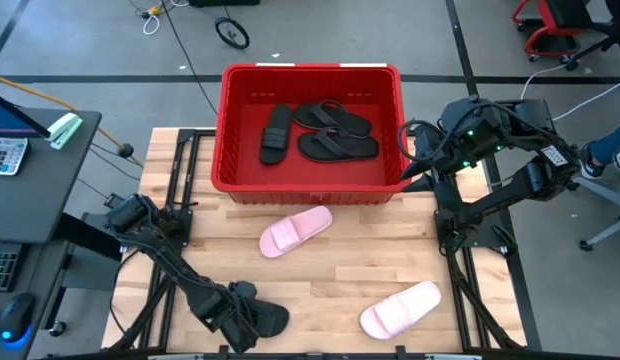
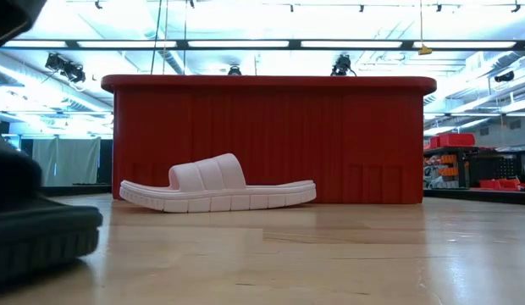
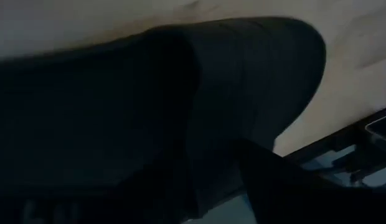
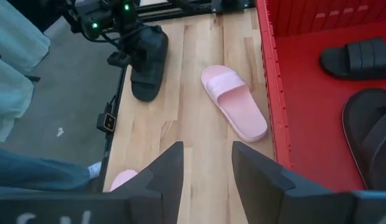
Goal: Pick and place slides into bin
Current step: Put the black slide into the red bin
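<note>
The red bin (image 1: 310, 70) stands at the table's far middle and holds a black slide (image 1: 275, 133) and two black flip-flops (image 1: 335, 118). Two pale pink slides lie sole down on the wood, one in front of the bin (image 1: 295, 231) and one near the front right (image 1: 400, 308). A second black slide (image 1: 265, 318) lies at the front left. My left gripper (image 1: 238, 312) is down at its left end, and the slide fills the left wrist view (image 3: 243, 93). My right gripper (image 4: 208, 165) is open and empty, raised beside the bin's right wall.
Dark frame rails (image 1: 175, 190) run along both sides of the table. A grey desk with a calculator (image 1: 5, 155) stands left of the table. Bare wood lies between the two pink slides. In the low view the bin wall (image 2: 271, 144) rises behind the nearer pink slide (image 2: 216, 191).
</note>
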Motion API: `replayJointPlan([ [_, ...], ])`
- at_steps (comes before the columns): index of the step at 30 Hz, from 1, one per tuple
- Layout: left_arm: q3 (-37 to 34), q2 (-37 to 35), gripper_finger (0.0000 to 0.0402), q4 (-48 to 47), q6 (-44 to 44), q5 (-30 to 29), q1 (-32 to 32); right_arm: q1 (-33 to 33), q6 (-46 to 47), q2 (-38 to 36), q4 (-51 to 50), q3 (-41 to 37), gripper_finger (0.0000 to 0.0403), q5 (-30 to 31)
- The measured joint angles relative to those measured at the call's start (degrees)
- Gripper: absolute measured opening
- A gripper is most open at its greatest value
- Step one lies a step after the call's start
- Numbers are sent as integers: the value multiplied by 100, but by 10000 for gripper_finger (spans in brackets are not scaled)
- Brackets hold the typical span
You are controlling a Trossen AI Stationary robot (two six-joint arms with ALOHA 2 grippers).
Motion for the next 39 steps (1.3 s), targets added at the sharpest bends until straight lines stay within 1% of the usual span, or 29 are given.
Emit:
replayJointPlan([
  [3,0,-27,93,6,122,17,48,2,40,0,41,0,142,69],
  [6,12,-84,25,137,564,92,86,2,271,0,128,0,142,311],
  [7,17,-113,16,131,615,120,110,2,356,0,135,0,142,420],
  [9,78,-188,16,109,805,165,132,2,513,0,136,0,142,635],
  [13,547,-428,11,37,1648,250,282,0,790,0,136,0,142,1037],
  [16,1185,-596,11,-42,2557,248,477,2,993,0,135,0,142,1331],
  [18,1813,-646,11,-462,3325,232,661,2,1116,18,134,0,142,1538],
  [19,2211,-649,11,-788,3736,220,765,0,1177,27,134,0,142,1630],
  [22,3490,-656,11,-2208,4864,178,1130,0,1381,87,132,0,142,1792],
  [24,4287,-660,11,-3126,5637,13,1427,5,1495,138,132,0,142,1828],
  [27,5570,-655,11,-4776,7022,-390,1975,84,1599,253,132,0,142,1855],
  [29,6270,-678,11,-5446,8053,-643,2451,160,1583,343,132,0,142,1852],
  [30,6381,-734,11,-5348,8680,-727,2726,204,1570,392,132,0,142,1851],
  [32,6164,-1099,11,-4815,10014,-658,3253,287,1525,489,132,0,142,1849],
  [33,6128,-1184,11,-4633,10535,-642,3581,321,1477,540,128,0,142,1849],
  [34,6147,-1291,11,-4604,10895,-650,3948,358,1417,583,132,0,142,1849],
  [36,6151,-1369,11,-5042,11215,-684,4612,414,1283,704,155,0,142,1848],
  [39,6115,-1290,11,-5430,11977,-690,5697,455,1047,856,215,0,142,1844],
])
